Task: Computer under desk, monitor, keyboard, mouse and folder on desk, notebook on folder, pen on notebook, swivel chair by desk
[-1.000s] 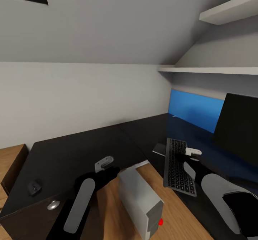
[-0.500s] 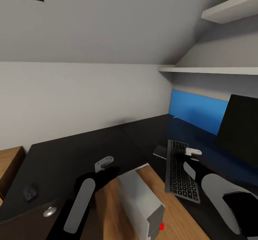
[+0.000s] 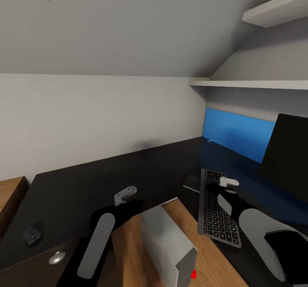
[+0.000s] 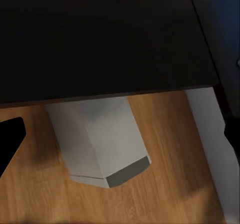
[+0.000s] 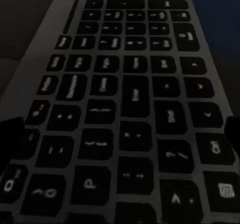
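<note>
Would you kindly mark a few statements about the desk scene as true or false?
1. The keyboard lies on the desk. True.
2. The mouse sits right beside the keyboard. False: it lies far off, near the desk's left end.
3. The computer stands on the wooden floor, partly under the desk edge. True.
4. The monitor lies flat on the floor. False: it stands upright on the desk.
5. The right gripper hovers over the mouse. False: it is over the keyboard.
</note>
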